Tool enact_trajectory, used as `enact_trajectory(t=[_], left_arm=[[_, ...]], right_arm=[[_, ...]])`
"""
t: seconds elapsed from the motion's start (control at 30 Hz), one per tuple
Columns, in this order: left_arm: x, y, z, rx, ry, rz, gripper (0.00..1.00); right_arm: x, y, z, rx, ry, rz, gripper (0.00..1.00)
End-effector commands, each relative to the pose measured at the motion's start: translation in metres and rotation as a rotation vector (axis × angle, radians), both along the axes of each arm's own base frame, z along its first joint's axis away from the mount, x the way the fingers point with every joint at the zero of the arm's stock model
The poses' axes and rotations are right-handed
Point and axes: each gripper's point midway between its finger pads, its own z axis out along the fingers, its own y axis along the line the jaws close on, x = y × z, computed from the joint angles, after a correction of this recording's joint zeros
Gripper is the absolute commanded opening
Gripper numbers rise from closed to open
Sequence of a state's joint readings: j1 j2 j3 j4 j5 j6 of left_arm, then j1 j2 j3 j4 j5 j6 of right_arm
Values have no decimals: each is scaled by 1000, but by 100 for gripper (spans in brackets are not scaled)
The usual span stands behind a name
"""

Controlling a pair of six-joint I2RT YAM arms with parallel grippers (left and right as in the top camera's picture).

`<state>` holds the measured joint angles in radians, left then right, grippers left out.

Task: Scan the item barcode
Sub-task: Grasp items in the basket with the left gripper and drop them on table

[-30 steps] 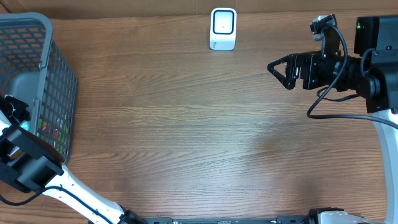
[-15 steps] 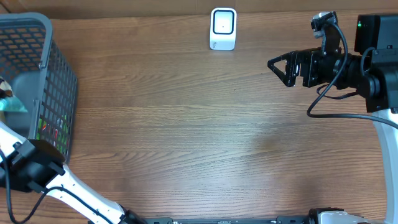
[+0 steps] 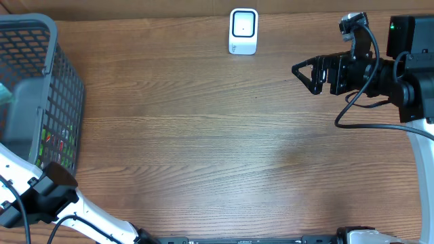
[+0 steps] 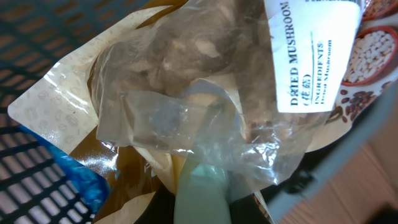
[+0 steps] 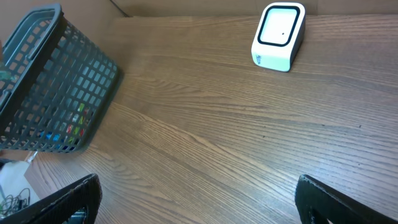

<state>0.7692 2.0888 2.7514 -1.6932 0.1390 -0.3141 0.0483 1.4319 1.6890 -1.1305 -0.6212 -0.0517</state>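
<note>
Overhead, the left arm (image 3: 41, 196) reaches in from the table's near-left corner, bent up toward the basket (image 3: 64, 102). In the left wrist view, the left gripper (image 4: 200, 177) is clenched on the clear plastic of a dried-mushroom bag (image 4: 205, 74) lifted above the basket, with mesh to its left and the rim to its right. The right gripper (image 3: 302, 73) hangs level, jaws spread wide and holding nothing. Bare table (image 3: 203, 149) lies ahead of it, and the scanner (image 3: 243, 30) is ahead to its right.
</note>
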Motion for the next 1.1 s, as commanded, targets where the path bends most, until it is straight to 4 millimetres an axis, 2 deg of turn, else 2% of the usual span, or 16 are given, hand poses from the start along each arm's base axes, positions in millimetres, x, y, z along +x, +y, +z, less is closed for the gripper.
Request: enact_trajectory(t=[0.0,0.13,0.27,0.3,0.33,0.37,0.43,0.47,0.53,0.6,0.77,0.87,0.93,0.97,1.0,1.07], left_arm=[[5,-54,56,49,-160,-163,4],[4,-120,98,133,-237,-299,4],[22,-198,109,179,-256,-553,4],[32,-233,101,159,-244,-660,4],[38,-258,92,134,-222,-731,4],[41,-274,84,115,-199,-777,4],[46,-317,50,40,-99,-881,4],[47,-336,30,-1,-35,-912,4],[38,-372,-35,-70,199,-936,4],[24,-383,-87,-72,401,-877,4],[-8,-396,-179,-65,694,-836,4],[-18,-395,-209,-72,781,-829,4],[-22,-391,-217,-77,815,-821,8],[-21,-390,-218,-79,817,-817,20],[-20,-390,-217,-81,813,-815,53],[-16,-389,-212,-84,793,-833,74]], right_arm=[[1,1,10,4,-27,1,100],[3,1,10,4,-29,1,100],[8,1,7,4,-30,1,100],[11,1,4,1,-24,-1,100],[13,0,2,-4,-20,-3,100],[16,-2,-3,-18,-9,-15,100],[20,-6,-11,-40,10,-34,100],[23,-7,-15,-50,22,-42,100],[27,-8,-21,-54,37,-45,100],[28,-8,-23,-54,39,-45,100],[31,-8,-21,-53,25,-45,100],[31,-8,-21,-53,26,-45,100],[30,-8,-21,-53,29,-45,100],[30,-8,-22,-54,30,-45,100],[30,-8,-22,-54,32,-45,100],[31,-7,-20,-53,23,-45,100]])
